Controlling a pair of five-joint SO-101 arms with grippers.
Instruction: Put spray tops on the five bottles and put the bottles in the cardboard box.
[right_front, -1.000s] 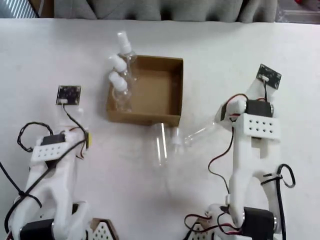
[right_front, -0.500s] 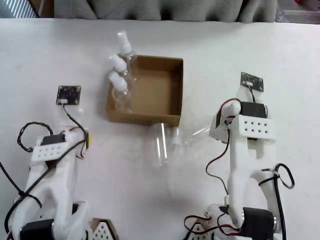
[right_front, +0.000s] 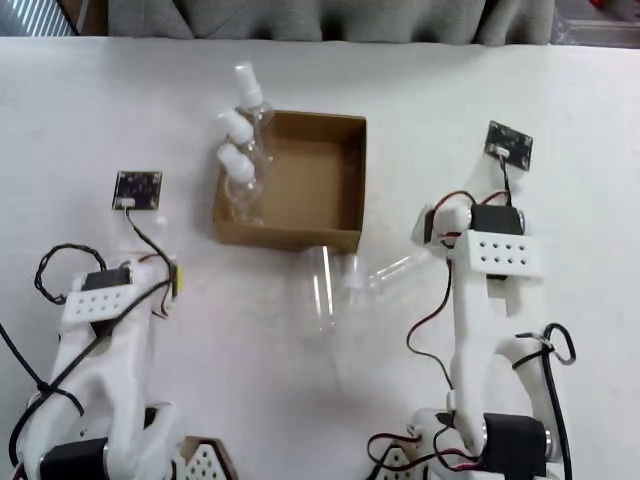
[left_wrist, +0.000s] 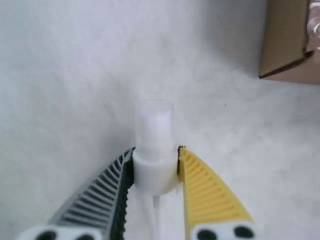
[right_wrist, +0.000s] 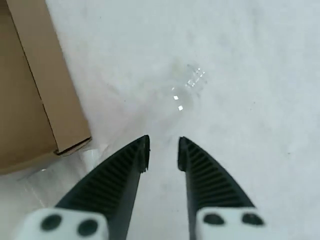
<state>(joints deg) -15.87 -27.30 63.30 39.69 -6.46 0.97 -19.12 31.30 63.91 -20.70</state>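
Left gripper (left_wrist: 155, 152) is clamped on a spray top (left_wrist: 152, 125). Right gripper (right_wrist: 162, 146) fingers stand slightly apart, holding nothing, with a clear bottle (right_wrist: 187, 86) lying near them. The cardboard box (right_front: 310, 185) sits at 10 o'clock from the right arm. Three capped bottles (right_front: 240, 165) lean at its 9 o'clock wall.

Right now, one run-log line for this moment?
left gripper: shut on spray top | right gripper: open, near clear bottle | three capped bottles: at cardboard box
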